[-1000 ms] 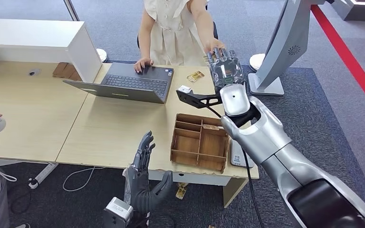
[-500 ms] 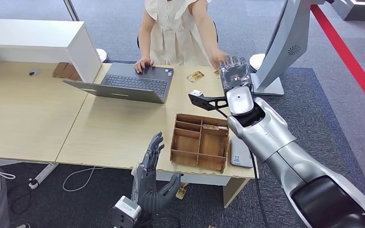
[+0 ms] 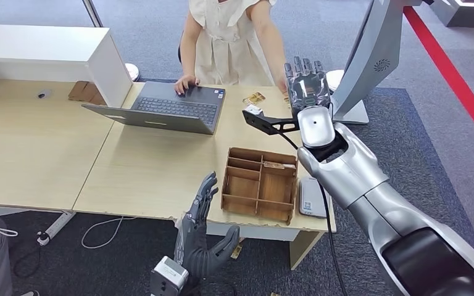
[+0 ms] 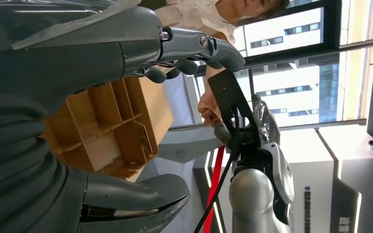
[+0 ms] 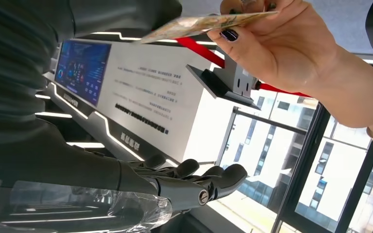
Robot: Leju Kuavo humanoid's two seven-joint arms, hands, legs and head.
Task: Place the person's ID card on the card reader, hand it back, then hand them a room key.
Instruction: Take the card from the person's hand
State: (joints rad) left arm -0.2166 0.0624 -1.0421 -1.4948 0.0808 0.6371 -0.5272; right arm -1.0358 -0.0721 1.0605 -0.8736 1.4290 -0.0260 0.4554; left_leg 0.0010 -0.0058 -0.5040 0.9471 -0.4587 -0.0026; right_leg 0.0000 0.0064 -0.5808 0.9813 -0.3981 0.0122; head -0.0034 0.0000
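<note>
On the light wooden desk: one open laptop under a person's hand, one wooden compartment tray near the front edge, one white card reader just beside the tray. Right hand raised at the desk's far edge, fingers spread, holding nothing; left hand below the front edge, likewise spread and holding nothing. ID card pinched in the person's hand, just beside the right hand.
</note>
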